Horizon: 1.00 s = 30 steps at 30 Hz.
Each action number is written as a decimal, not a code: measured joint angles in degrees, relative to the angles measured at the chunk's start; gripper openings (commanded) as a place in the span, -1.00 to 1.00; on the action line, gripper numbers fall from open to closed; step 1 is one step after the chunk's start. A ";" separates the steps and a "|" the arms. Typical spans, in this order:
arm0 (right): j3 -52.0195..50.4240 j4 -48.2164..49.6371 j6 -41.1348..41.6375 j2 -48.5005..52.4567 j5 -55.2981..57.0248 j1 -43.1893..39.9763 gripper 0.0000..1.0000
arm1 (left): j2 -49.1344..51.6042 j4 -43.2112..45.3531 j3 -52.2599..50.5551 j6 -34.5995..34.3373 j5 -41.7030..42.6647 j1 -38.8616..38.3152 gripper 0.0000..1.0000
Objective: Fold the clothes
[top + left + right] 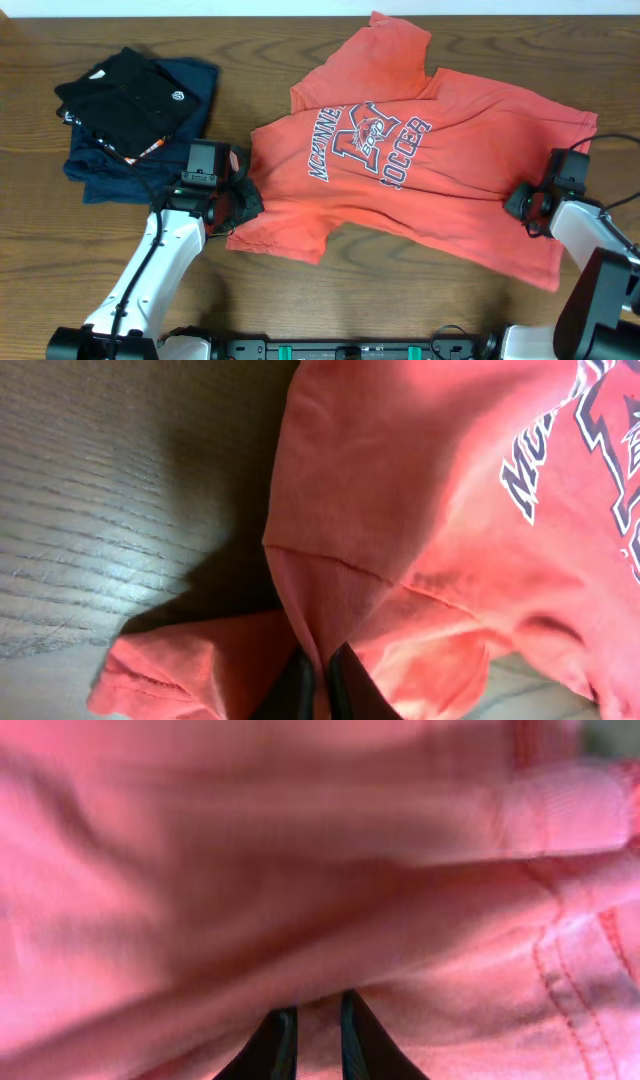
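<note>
**Both grippers pinched on shirt edges, to spread the shirt flat**

The T-shirt lies print-up and rumpled across the middle-right of the table. The left gripper is closed tight on a pleat of cloth by the sleeve seam. The right gripper has its jaws nearly together with fabric between them, apparently at the far hem side. Holding opposite ends likely lets the arms lift and spread the shirt flat. The table is dark wood grain. A black garment sits folded on a navy garment, well apart at the left.
</note>
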 measured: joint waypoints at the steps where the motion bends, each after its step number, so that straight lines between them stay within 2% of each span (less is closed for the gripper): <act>1: 0.02 2.49 -0.02 0.79 0.44 -0.04 -0.75 | 0.00 0.00 0.00 0.02 0.00 0.00 -0.78; 4: 0.37 11.21 -0.02 4.22 1.60 -0.44 -0.76 | 0.00 0.26 -0.02 0.02 0.00 0.00 -0.78; 7: 1.90 18.25 -0.26 8.33 1.53 -1.25 -0.61 | 0.00 1.70 -0.02 0.02 0.00 0.00 -0.78; 10: 6.03 18.60 -2.89 11.91 -0.52 -1.99 -0.42 | 0.00 4.13 -0.02 0.02 0.00 0.00 -0.80; 12: 8.96 13.86 -4.44 12.57 -1.95 -2.01 -0.37 | 0.00 6.14 -0.02 0.02 0.02 0.00 -0.87; 17: 14.99 -5.35 -6.49 11.47 -6.47 -2.08 -0.17 | 0.00 7.69 -0.02 0.02 0.02 0.00 -0.85; 19: 15.76 -13.07 -6.82 9.94 -7.85 -2.08 -0.04 | 0.00 6.71 -0.02 0.09 0.04 0.00 -0.66; 20: 15.93 -17.00 -7.04 8.87 -8.46 -2.05 0.12 | 0.00 5.66 -0.04 0.24 0.02 -0.17 -0.46; 21: 16.04 -19.56 -6.99 7.93 -8.63 -2.05 0.60 | 0.00 4.81 -0.04 0.39 0.07 -0.24 -0.34; 22: 16.57 -23.34 -7.06 6.12 -9.14 -2.05 0.99 | 0.00 3.56 -0.04 0.48 0.04 -0.46 -0.19; 24: 17.25 -27.41 -7.23 2.27 -9.62 -2.05 0.99 | 0.00 0.81 -0.13 0.57 -0.02 -1.03 -0.08; 30: 19.21 -35.06 -7.43 -8.33 -10.34 -2.05 0.98 | 0.00 -4.17 -1.18 0.87 0.04 -3.61 0.03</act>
